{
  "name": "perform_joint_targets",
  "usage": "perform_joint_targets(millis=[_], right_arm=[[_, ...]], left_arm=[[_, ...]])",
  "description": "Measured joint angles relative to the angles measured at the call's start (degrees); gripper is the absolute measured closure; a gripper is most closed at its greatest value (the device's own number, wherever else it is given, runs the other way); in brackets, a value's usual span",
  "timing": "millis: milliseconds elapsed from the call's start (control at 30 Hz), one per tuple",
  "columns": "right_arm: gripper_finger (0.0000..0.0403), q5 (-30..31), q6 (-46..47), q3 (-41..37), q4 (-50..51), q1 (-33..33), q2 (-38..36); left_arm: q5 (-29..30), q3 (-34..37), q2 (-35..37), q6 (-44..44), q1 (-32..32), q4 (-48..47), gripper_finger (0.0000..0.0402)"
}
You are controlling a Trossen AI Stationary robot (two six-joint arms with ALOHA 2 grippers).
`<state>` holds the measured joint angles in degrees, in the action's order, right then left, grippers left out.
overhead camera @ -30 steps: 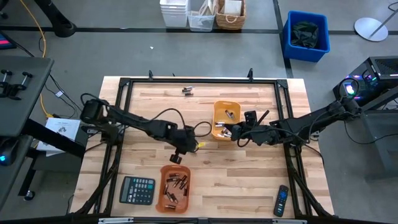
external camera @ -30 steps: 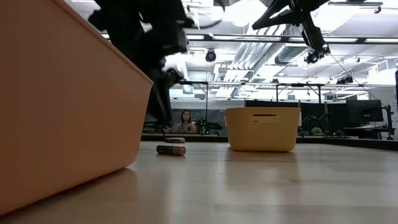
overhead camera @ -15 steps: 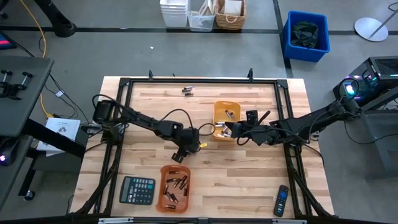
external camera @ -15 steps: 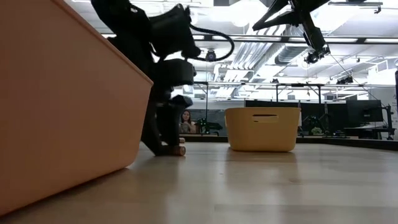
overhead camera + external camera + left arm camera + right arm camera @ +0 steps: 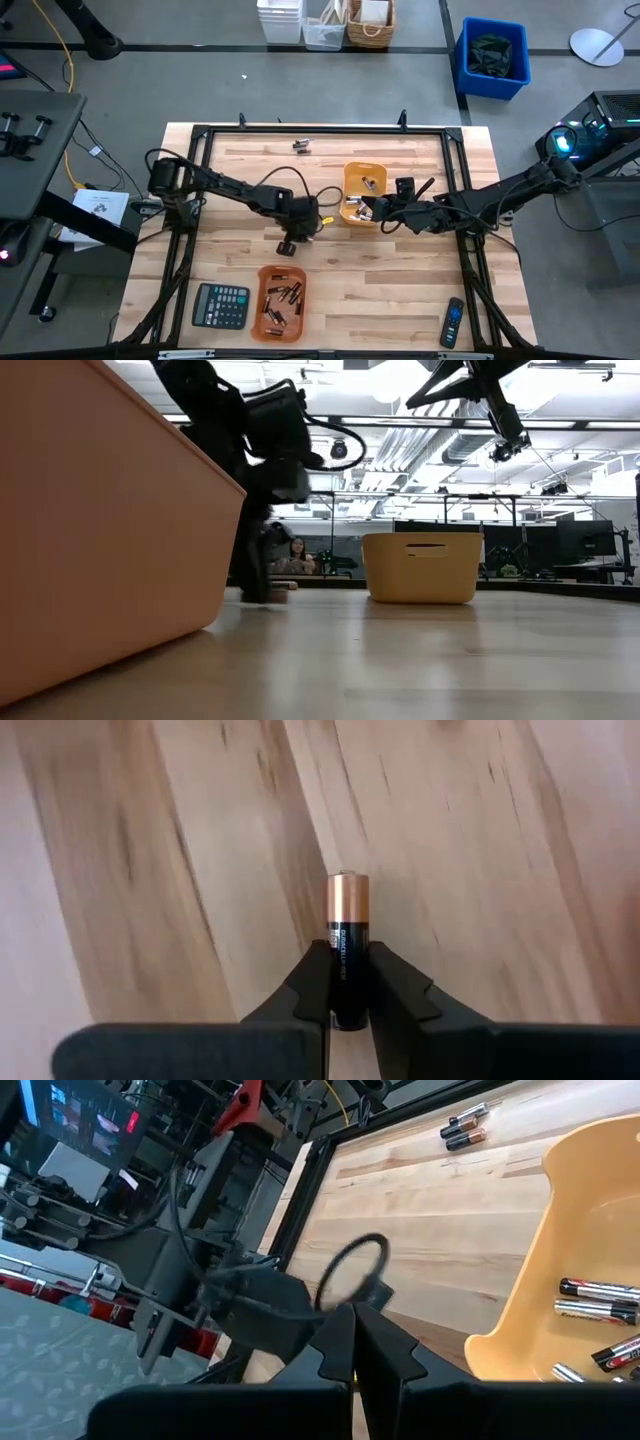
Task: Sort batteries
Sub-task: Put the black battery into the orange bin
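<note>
While pinched — battery [image 5: 347, 952] in left gripper [image 5: 348, 982].

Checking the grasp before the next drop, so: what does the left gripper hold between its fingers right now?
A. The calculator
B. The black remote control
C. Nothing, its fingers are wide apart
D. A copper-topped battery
D. In the left wrist view the left gripper has both fingers pressed against a copper-and-black battery that sticks out past their tips, above the wooden table.
</note>
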<state>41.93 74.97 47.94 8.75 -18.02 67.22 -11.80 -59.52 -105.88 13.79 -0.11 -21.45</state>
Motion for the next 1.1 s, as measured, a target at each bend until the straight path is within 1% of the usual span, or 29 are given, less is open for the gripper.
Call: perform_joint_targets(millis=[167, 300, 467, 567, 700, 833, 900, 933, 1000, 1100], right_arm=[[0.0403, -0.1, 1.3, 0.0, 0.0, 0.0, 0.0], [0.0403, -0.2, 1.7, 0.0, 0.0, 0.0, 0.0], [0.0403, -0.2, 3.2, 0.0, 0.0, 0.0, 0.0], [0.0403, -0.4, 3.2, 0.0, 0.2, 0.0, 0.0], [0.0403, -2.0, 3.3, 0.0, 0.5, 0.0, 0.0], [0.0403, -3.1, 2.9, 0.0, 0.9, 0.0, 0.0], [0.0403, -3.3, 1.8, 0.0, 1.5, 0.0, 0.0], [0.0403, -3.8, 1.1, 0.0, 1.8, 0.0, 0.0], [0.0403, -5.1, -0.1, 0.0, 2.4, 0.0, 0.0], [0.0403, -8.6, -1.9, 0.0, 2.4, 0.0, 0.0]], left_arm=[[-0.2, 0.1, 7.4, -0.2, 2.6, -2.2, 0.0373], [-0.2, 0.1, 14.3, -0.2, 4.4, -2.0, 0.0373], [-4.1, 0.0, 22.1, -1.9, 5.5, 0.5, 0.0373], [-7.0, 0.0, 25.6, -3.4, 5.0, 2.6, 0.0373], [-10.5, 0.0, 27.9, -7.9, 3.0, 4.1, 0.0373], [-10.5, -0.1, 28.8, -15.0, -2.0, 6.2, 0.0373], [-9.0, 0.0, 28.8, -17.7, -6.1, 5.9, 0.0373], [-7.1, 0.3, 28.7, -19.1, -8.4, 6.3, 0.0373], [-1.6, 1.5, 28.6, -23.0, -13.4, 9.0, 0.0373], [6.2, 3.4, 27.9, -31.3, -20.5, 12.9, 0.0373]])
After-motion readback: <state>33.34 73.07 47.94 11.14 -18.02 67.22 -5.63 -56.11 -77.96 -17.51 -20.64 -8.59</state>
